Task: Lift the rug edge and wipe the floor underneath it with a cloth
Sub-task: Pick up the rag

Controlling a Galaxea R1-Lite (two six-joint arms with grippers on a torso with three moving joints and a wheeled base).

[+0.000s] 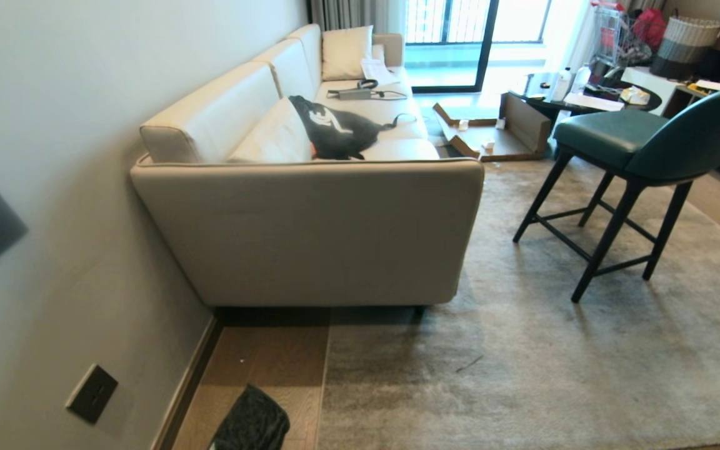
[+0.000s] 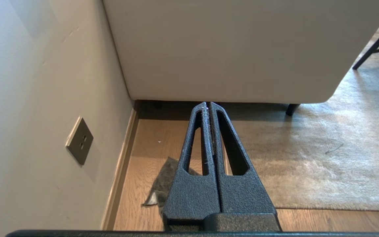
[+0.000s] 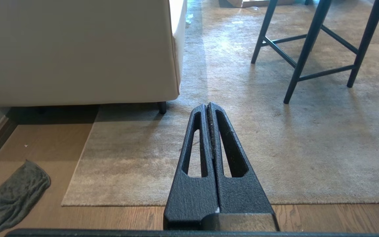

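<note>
While the cloth [image 3: 15, 191] lies on the floor [image 3: 44, 144] beside the flat rug edge [image 3: 77, 171], both grippers — left gripper [image 2: 208, 106], right gripper [image 3: 208, 106] — hang closed and empty; nothing begun — next: reach down, open.

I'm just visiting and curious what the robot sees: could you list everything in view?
sofa: one, cream, against the wall
backpack: one, black with white markings, on the sofa seat
rug: one, grey-beige, flat beside and under the sofa
floor: light brown planks, between wall and rug
cloth: one, dark grey, on the floor near the rug corner
chair: one, dark green, on the rug
left gripper: black, fingers shut, empty
right gripper: black, fingers shut, empty
</note>
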